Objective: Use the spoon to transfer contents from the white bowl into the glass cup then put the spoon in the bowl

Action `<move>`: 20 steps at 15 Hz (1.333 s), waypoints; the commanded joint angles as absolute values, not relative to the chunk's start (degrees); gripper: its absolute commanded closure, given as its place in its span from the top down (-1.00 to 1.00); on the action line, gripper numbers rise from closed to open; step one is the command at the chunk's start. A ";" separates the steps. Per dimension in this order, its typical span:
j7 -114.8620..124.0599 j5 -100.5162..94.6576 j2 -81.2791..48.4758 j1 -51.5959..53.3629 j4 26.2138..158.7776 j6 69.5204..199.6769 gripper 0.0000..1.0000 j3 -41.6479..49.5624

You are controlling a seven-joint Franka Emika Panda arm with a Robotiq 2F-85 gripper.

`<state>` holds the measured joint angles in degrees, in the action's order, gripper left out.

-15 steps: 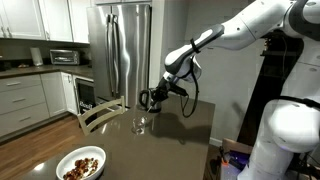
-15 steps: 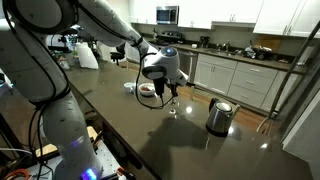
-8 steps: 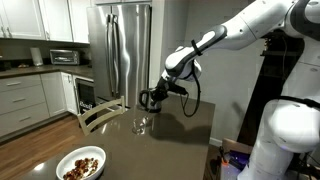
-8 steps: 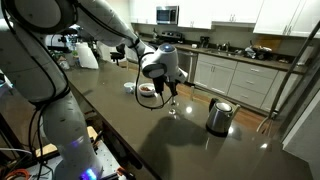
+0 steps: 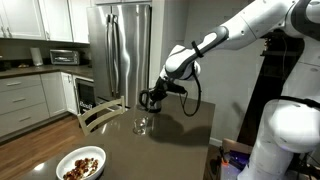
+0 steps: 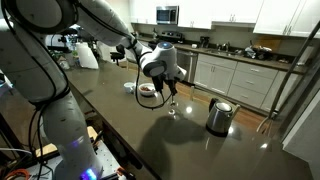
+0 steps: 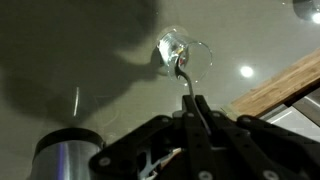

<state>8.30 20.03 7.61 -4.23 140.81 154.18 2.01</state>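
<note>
Since whatever it carries belongs in the small clear glass tumbler on the dark bench, the thin silvery spoon hangs over its rim, handle pinched in the closed fingers; the round white bowl stands apart.

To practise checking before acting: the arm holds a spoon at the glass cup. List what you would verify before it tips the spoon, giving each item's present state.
1. Gripper shut on the spoon: ok, the handle sits clamped between the jaws.
2. Spoon tip at the glass cup: ok in the wrist view.
3. Glass cup upright on the table: ok.
4. Load in the spoon: cannot tell, too small.
5. Contents in the white bowl: ok, brown pieces show.
6. Kettle apart from the cup: ok.
</note>
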 commanded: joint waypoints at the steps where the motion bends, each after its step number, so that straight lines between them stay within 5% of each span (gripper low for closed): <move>1: 12.05 15.92 7.82 -3.93 139.33 152.78 -0.96 1.68; 20: 24.55 -0.97 6.69 -4.39 136.95 148.58 -0.96 -0.96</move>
